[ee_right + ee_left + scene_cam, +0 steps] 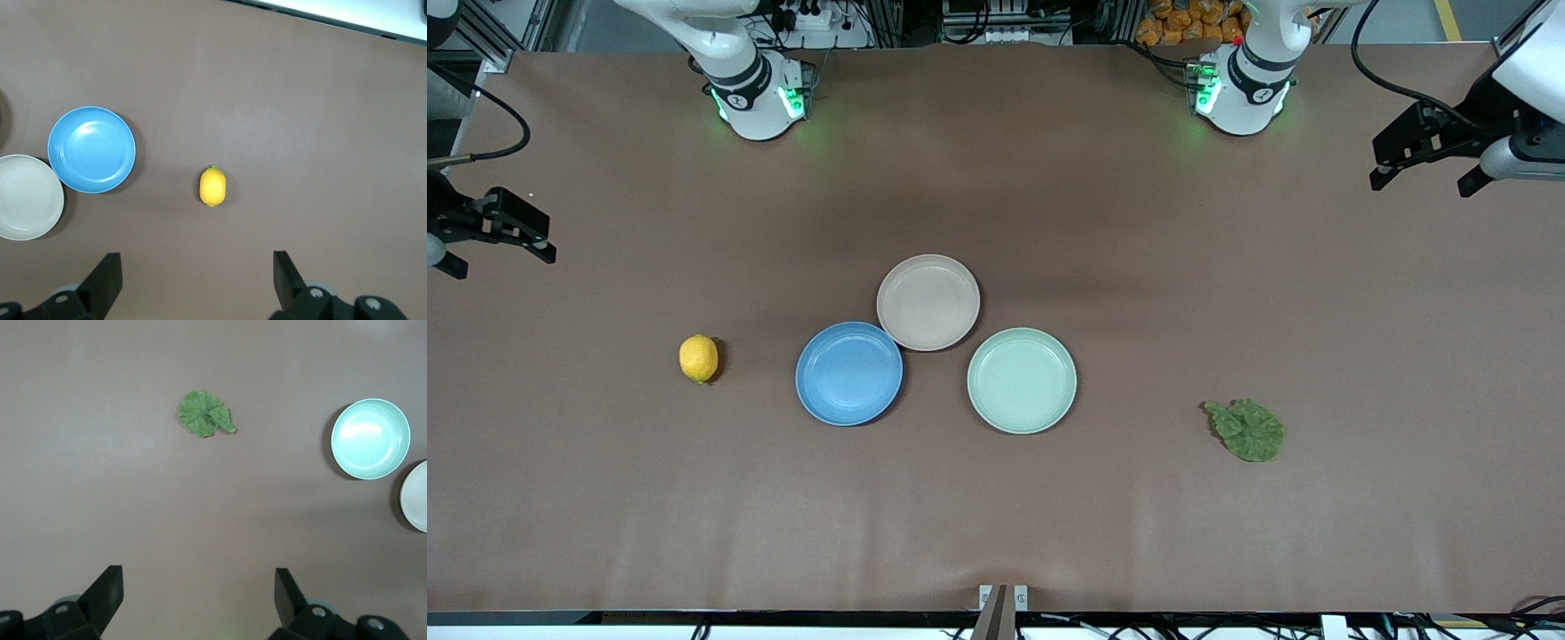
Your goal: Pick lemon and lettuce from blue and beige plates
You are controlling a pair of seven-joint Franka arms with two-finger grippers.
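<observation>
The lemon (698,358) lies on the bare table, beside the blue plate (849,373) toward the right arm's end. The beige plate (927,302) touches the blue one; both are empty. The lettuce (1247,430) lies on the table toward the left arm's end. My right gripper (498,260) is open and empty, high over the table's edge at its own end; its wrist view shows its jaws (197,267) wide apart, with the lemon (212,186) and blue plate (91,149). My left gripper (1423,182) is open and empty, high over its end; its wrist view (199,587) shows the lettuce (203,415).
An empty mint-green plate (1022,380) sits beside the blue and beige plates, toward the left arm's end; it also shows in the left wrist view (370,439). The two arm bases (758,98) (1240,93) stand at the table's back edge.
</observation>
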